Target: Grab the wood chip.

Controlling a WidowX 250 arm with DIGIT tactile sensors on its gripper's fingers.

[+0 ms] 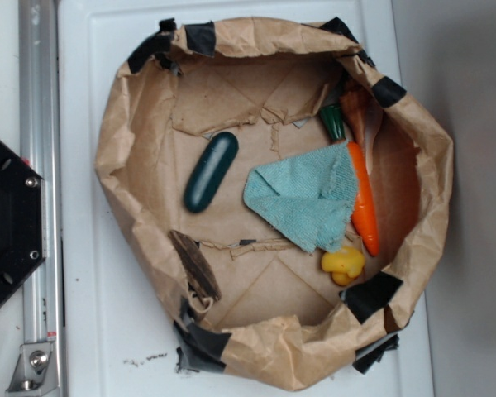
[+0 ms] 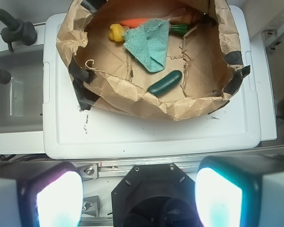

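Note:
The wood chip (image 1: 194, 265), a flat dark brown bark-like sliver, leans against the inner lower-left wall of the brown paper tray (image 1: 116, 157). From the wrist view the tray's near wall hides it. My gripper (image 2: 137, 194) is out of the exterior view. In the wrist view it hangs open, well back from the tray and above the black robot base (image 2: 154, 201). Its two pale fingers (image 2: 52, 198) stand wide apart with nothing between them.
Inside the tray lie a dark green capsule (image 1: 211, 171), a teal cloth (image 1: 302, 198), an orange carrot (image 1: 364, 198) and a yellow duck (image 1: 343, 265). Black tape patches (image 1: 372, 296) hold the tray's rim. The tray sits on a white lid (image 1: 107, 331) beside a metal rail (image 1: 37, 165).

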